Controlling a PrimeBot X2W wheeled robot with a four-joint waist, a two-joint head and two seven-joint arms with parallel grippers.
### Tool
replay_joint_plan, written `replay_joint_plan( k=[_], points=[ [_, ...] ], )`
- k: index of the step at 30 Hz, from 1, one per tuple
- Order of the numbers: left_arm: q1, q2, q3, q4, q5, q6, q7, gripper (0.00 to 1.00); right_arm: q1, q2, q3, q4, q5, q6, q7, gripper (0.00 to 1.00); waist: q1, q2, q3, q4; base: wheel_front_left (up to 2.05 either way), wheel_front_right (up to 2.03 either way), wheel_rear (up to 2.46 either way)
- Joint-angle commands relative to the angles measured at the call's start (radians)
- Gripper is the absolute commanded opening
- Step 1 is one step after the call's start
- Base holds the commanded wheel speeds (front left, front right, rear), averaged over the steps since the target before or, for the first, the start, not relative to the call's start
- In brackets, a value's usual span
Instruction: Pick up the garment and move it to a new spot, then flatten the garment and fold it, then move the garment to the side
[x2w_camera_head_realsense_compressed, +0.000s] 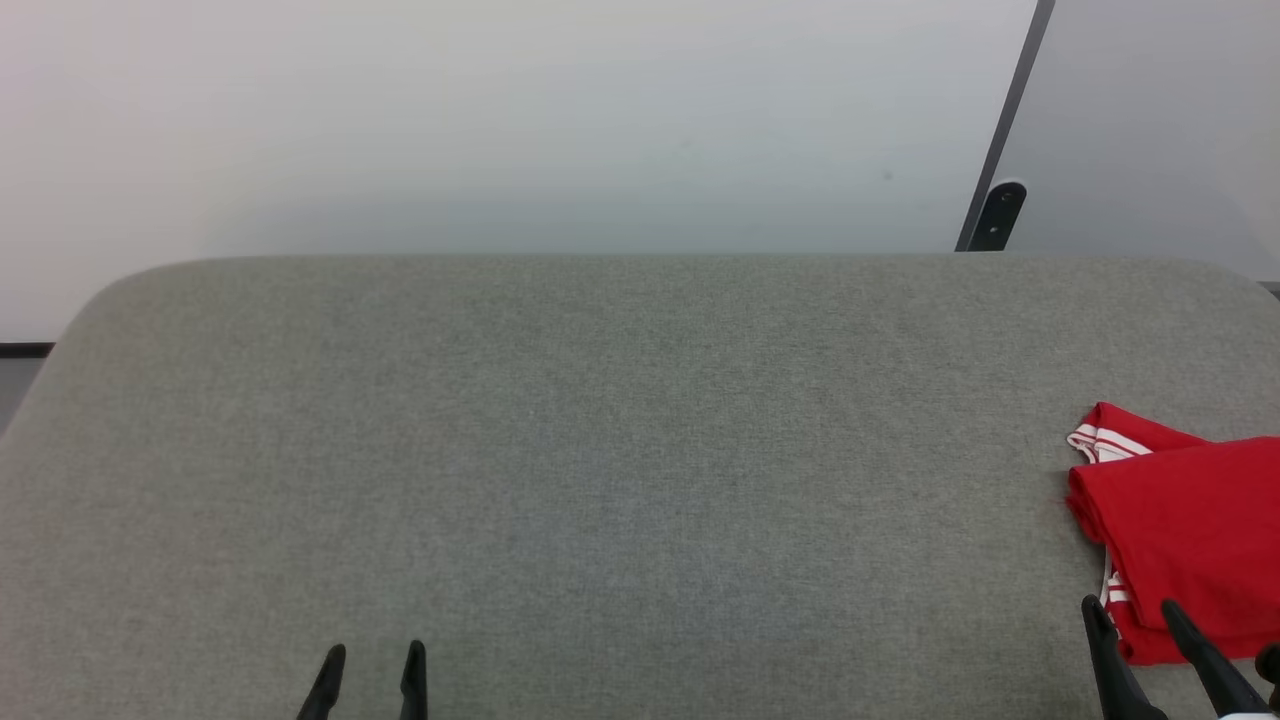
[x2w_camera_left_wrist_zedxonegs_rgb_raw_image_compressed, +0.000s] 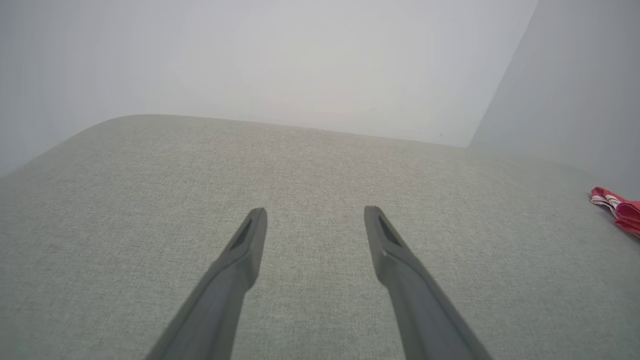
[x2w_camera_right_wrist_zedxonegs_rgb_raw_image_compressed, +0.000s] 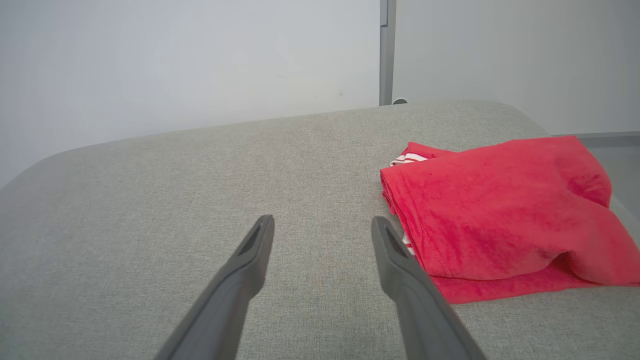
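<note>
- No text, number, brand or sign can be read in any of the views.
- The garment (x2w_camera_right_wrist_zedxonegs_rgb_raw_image_compressed: 500, 210) lies folded with plain red cloth facing up, and no lettering can be read on it.

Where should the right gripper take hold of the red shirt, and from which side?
Probably the thick left edge of the shirt, where folded layers stack. The open right gripper sits left of it, so come from the left, one finger sliding under the stack along the table, one over it. That edge is raised and faces the gripper; the top is smooth, hard to pinch.
</note>
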Motion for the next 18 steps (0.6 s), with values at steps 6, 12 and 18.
replay_joint_plan(
  k=[6,12,18],
  points=[
    [0.009,0.003,-0.007,-0.015,-0.008,0.011,0.006,1.00,0.004,0.004,-0.005,-0.008,-0.009,-0.001,-0.002,1.00,0.0000,0.0000,0.004,-0.002,0.00,0.00,0.00],
    [0.011,0.006,-0.008,-0.021,-0.006,0.021,0.007,1.00,0.000,0.006,-0.001,-0.011,-0.002,-0.001,-0.005,1.00,0.0000,0.0000,0.003,-0.002,0.00,0.00,0.00],
    [0.008,0.006,-0.010,-0.027,-0.003,0.029,-0.002,1.00,-0.009,-0.001,0.008,-0.017,0.001,-0.001,-0.002,1.00,0.0000,0.0000,0.007,-0.002,0.00,0.00,0.00]
  ],
)
